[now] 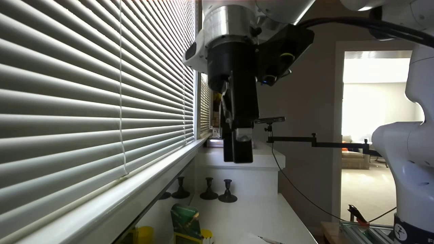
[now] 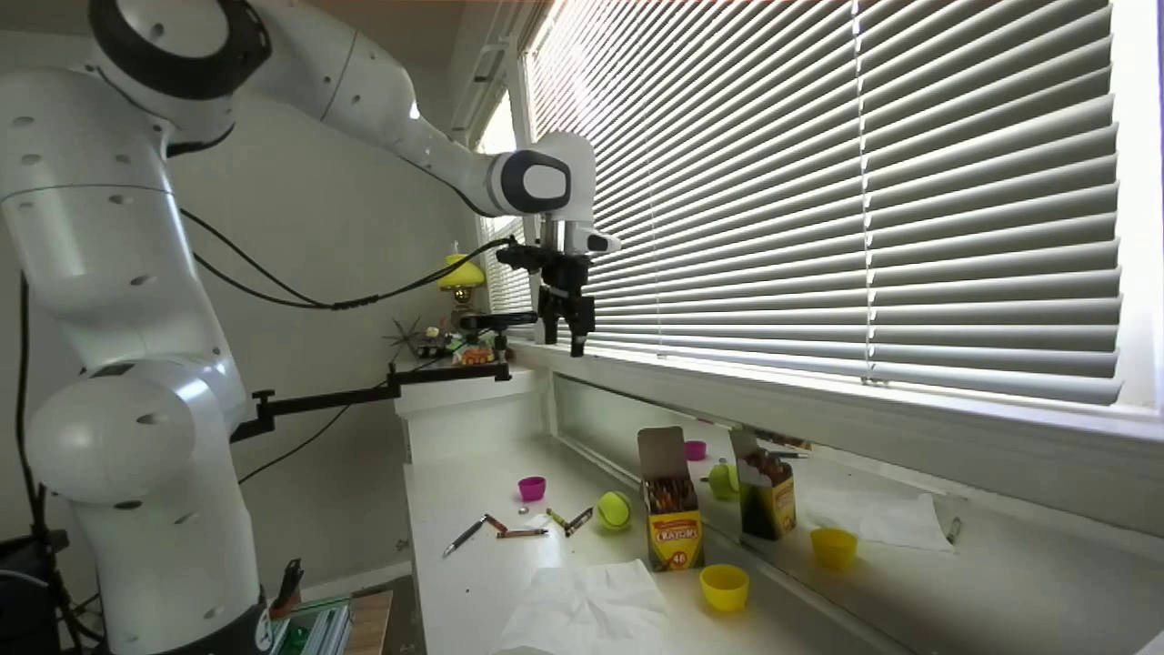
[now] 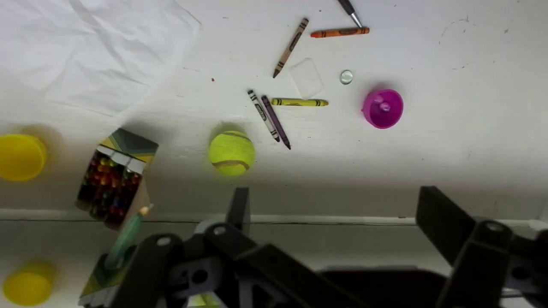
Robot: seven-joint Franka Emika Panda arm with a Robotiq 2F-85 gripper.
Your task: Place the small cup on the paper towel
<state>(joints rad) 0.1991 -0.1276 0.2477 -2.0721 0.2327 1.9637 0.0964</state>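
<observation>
The small magenta-pink cup (image 2: pixel 532 488) stands upright on the white counter in an exterior view. It also shows in the wrist view (image 3: pixel 383 109), right of centre, with small shiny clear bits inside. It is out of view in an exterior view that shows the arm close up. The white paper towel (image 2: pixel 587 605) lies flat and creased at the near part of the counter; the wrist view shows it at the upper left (image 3: pixel 98 51). My gripper (image 3: pixel 335 190) is open and empty. It hangs high above the counter near the blinds (image 2: pixel 564 344), (image 1: pixel 238 157), well apart from the cup.
A tennis ball (image 3: pixel 231 153), an open crayon box (image 2: pixel 675 544) and a yellow cup (image 2: pixel 725 588) stand near the mirror strip (image 2: pixel 891 555). Loose crayons (image 3: pixel 299 102), a clear bead (image 3: pixel 346 77) and a pen (image 2: pixel 464 537) lie between cup and towel. Dark candlesticks (image 1: pixel 227 194) stand by the raised ledge.
</observation>
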